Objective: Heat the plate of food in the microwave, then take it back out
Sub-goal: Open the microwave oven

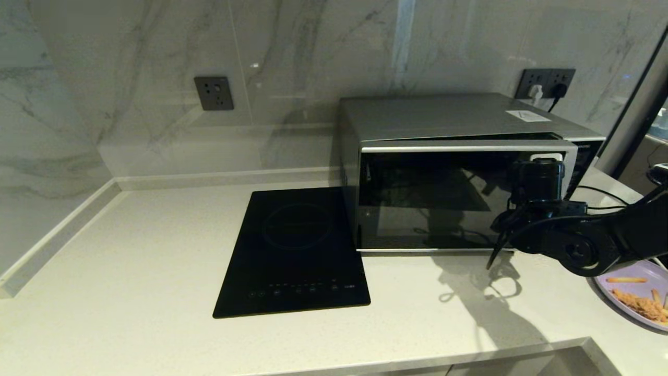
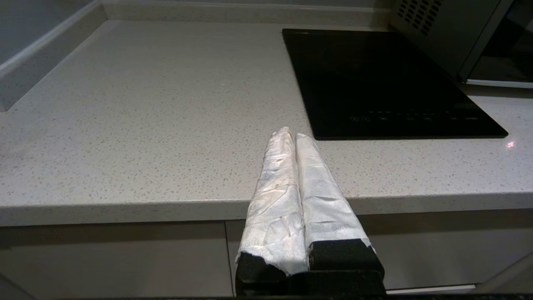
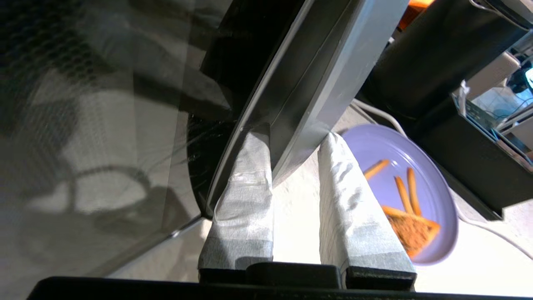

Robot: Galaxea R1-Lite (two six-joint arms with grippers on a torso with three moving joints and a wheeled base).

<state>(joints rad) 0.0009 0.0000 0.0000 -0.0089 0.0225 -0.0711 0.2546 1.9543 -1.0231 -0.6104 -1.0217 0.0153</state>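
The silver microwave (image 1: pixel 443 120) stands at the back right of the counter, its dark glass door (image 1: pixel 428 198) slightly ajar. My right gripper (image 1: pixel 545 159) is at the door's right edge. In the right wrist view the right gripper (image 3: pixel 293 133) is shut on the door's edge, one taped finger behind it and one in front. The lilac plate of food (image 1: pixel 634 292) lies on the counter to the right of the microwave, beneath my right arm; its fries and breaded piece show on the plate (image 3: pixel 374 146). My left gripper (image 2: pixel 291 133) hangs shut and empty at the counter's front edge.
A flat black induction hob (image 1: pixel 297 250) lies on the counter left of the microwave, and the hob (image 2: pixel 383 79) shows in the left wrist view. A plugged wall socket (image 1: pixel 545 83) sits behind the microwave, with cables trailing right. The counter's front edge (image 1: pixel 417 360) is close.
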